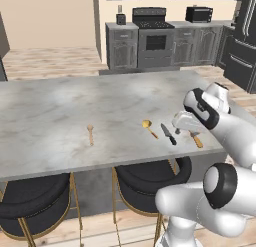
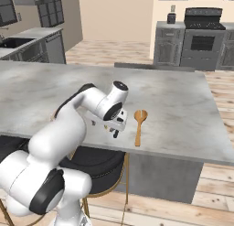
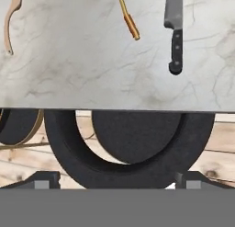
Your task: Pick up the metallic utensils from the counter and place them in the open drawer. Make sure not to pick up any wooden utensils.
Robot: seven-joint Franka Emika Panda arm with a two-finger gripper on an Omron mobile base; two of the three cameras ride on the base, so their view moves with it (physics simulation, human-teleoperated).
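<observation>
The knife, grey blade and black handle, lies on the pale marbled counter near its front edge; in the hand view the knife is at the upper right, handle toward me. My gripper hovers low over the counter's front edge just left of the knife, open, fingertips far apart with nothing between them. A thin curved gold metal ladle lies left of the knife. A small wooden spoon is further left. A long wooden spoon lies right of my gripper.
Two black round stools with gold legs stand under the counter's front edge, one directly below my hand. Dark cabinets and a stove line the far wall. The counter's right end drops off to wooden floor.
</observation>
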